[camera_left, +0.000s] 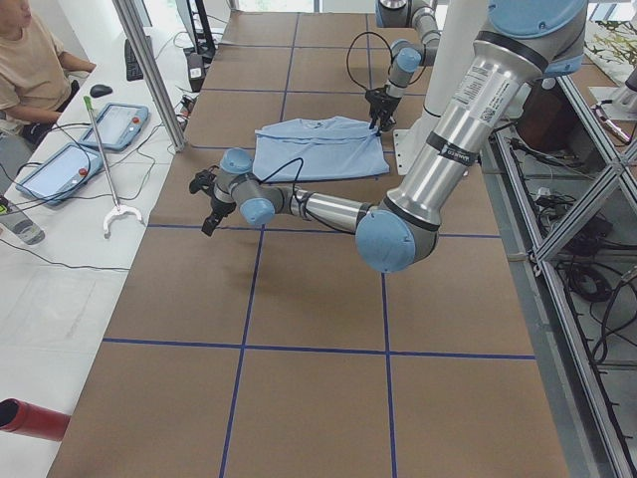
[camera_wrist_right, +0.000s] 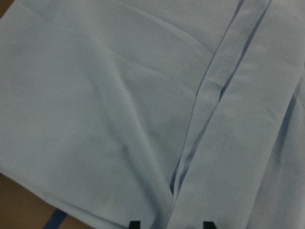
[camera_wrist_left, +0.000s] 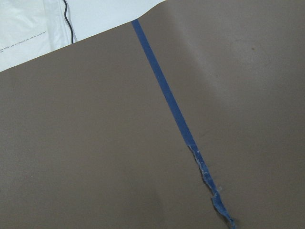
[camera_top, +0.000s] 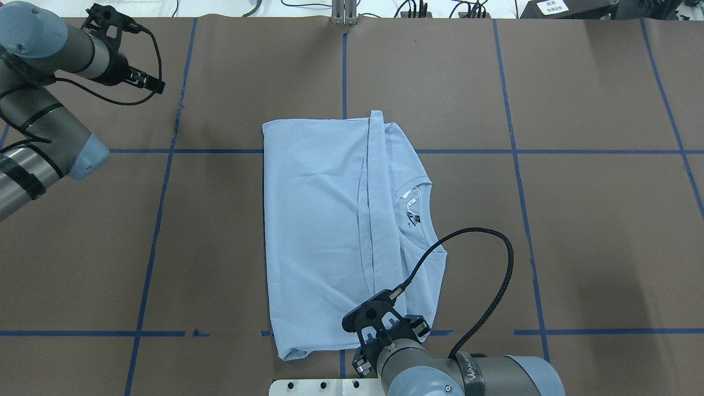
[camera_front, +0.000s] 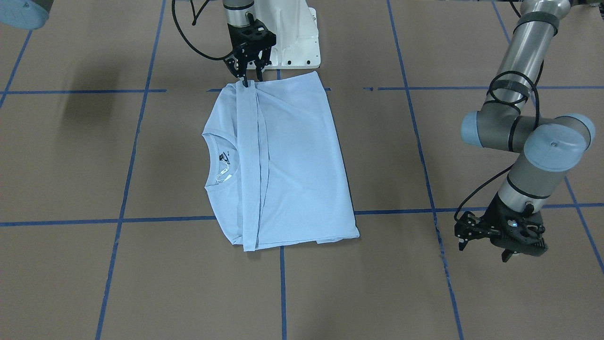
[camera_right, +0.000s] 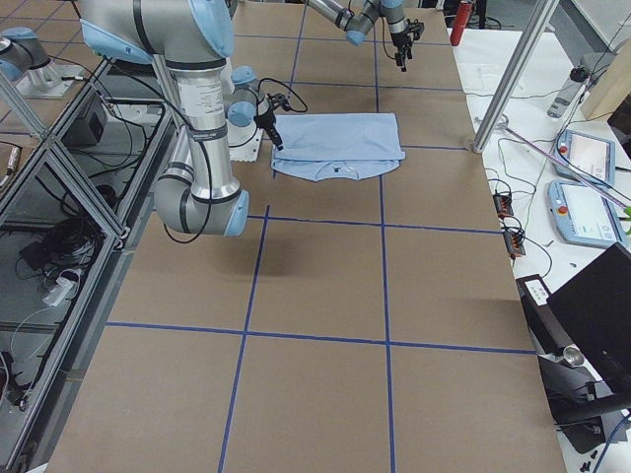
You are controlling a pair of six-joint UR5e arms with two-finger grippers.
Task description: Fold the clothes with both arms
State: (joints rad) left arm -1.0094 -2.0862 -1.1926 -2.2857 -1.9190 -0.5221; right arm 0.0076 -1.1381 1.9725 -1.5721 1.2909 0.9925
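In the overhead view's upper left, the left tool hangs released, well apart from the cloth. The light blue T-shirt lies partly folded mid-bench; it looks soft, light and limp, and is best pinched at a hem or corner. At lower centre, the right tool straddles the hem band, tips half shut, closing.
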